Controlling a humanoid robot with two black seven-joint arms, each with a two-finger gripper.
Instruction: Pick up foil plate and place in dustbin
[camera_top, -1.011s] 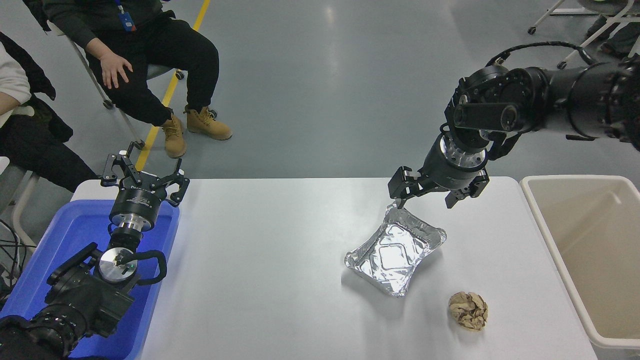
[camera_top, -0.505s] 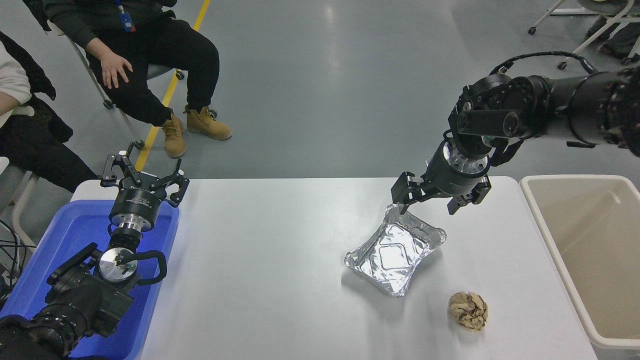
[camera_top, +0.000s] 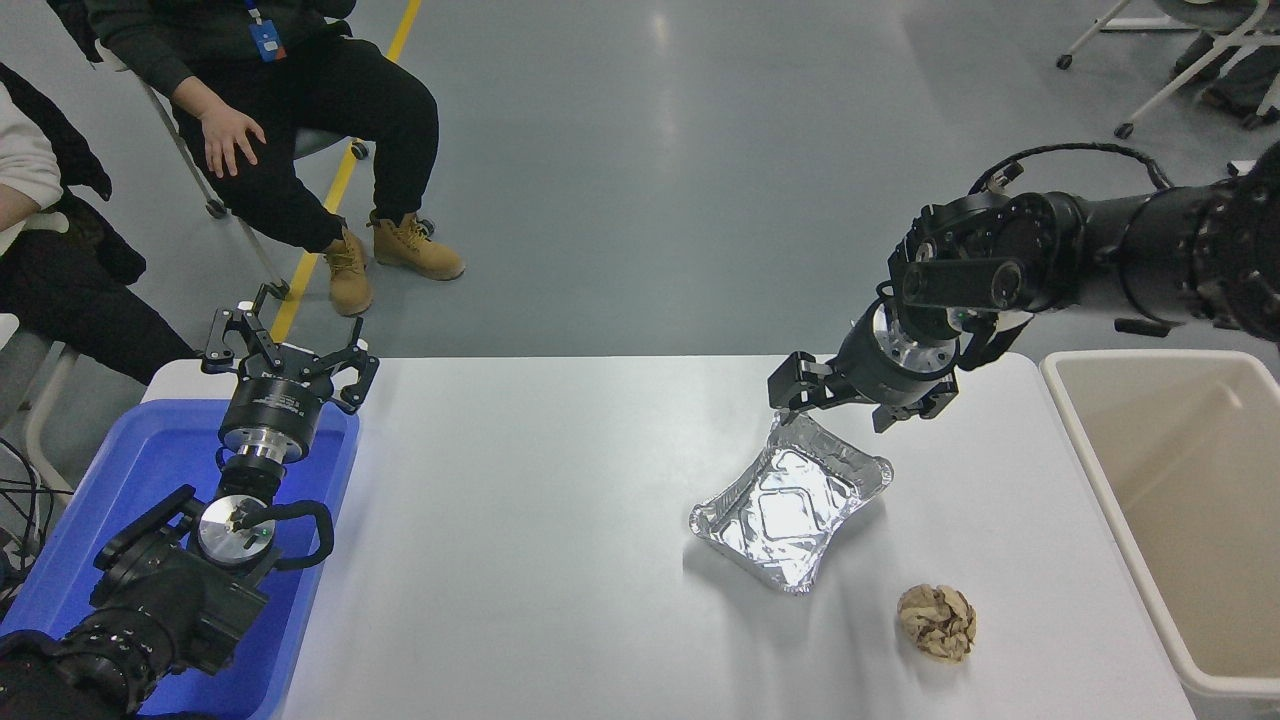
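The right gripper (camera_top: 835, 412) hangs right of the frame's centre, its jaws spread wide and pinching nothing, poised over the far end of the foil plate (camera_top: 790, 503). One finger shows at the plate's upper corner; whether it touches the foil cannot be told from this angle. The other finger hangs over bare table beyond the plate's far edge.

The plate itself lies flat on the white table (camera_top: 540, 520), a little right of centre, turned at a slant, with nothing in it. Below and to its right lies a crumpled paper ball (camera_top: 936, 621), apart from the plate. The dustbin (camera_top: 1075, 405) stands at the right edge of the frame, just beside the table, open at the top.

By the look of it, the step in hand is the approach to the grasp: the plate is not yet held. The next move calls for settling the fingers astride the rim, one inside the wall and one outside, then closing gently, since thin foil will likely buckle or slip under a hard pinch. After that comes a lift and a carry rightward over the bin's rim.

The left gripper (camera_top: 287, 352) is parked at lower left over a blue tub (camera_top: 120, 500), fingers splayed.
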